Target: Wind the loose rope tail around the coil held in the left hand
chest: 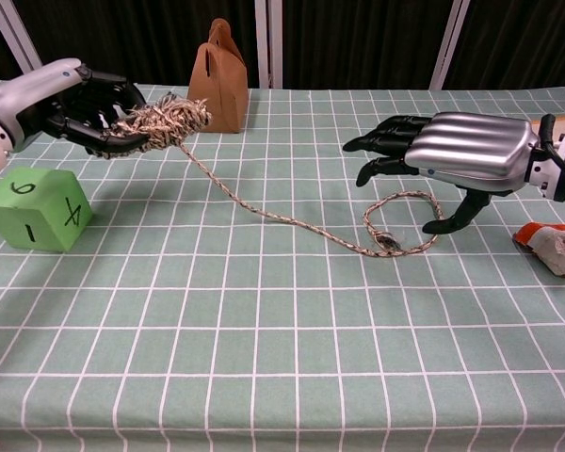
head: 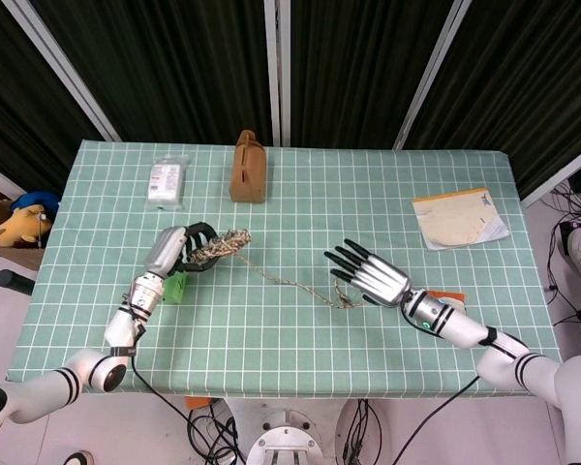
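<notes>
Head view: at left centre, the left hand (head: 177,249) grips the coil (head: 221,248), fingers curled around it. The rope tail (head: 292,284) runs right across the table (head: 271,368) to a loop under the right hand (head: 371,275), flat, fingers spread, holding nothing.

Chest view: upper left, the left hand (chest: 87,104) clasps the coil (chest: 165,121); the right hand (chest: 447,151) hovers palm-down over the rope tail (chest: 292,218).
</notes>
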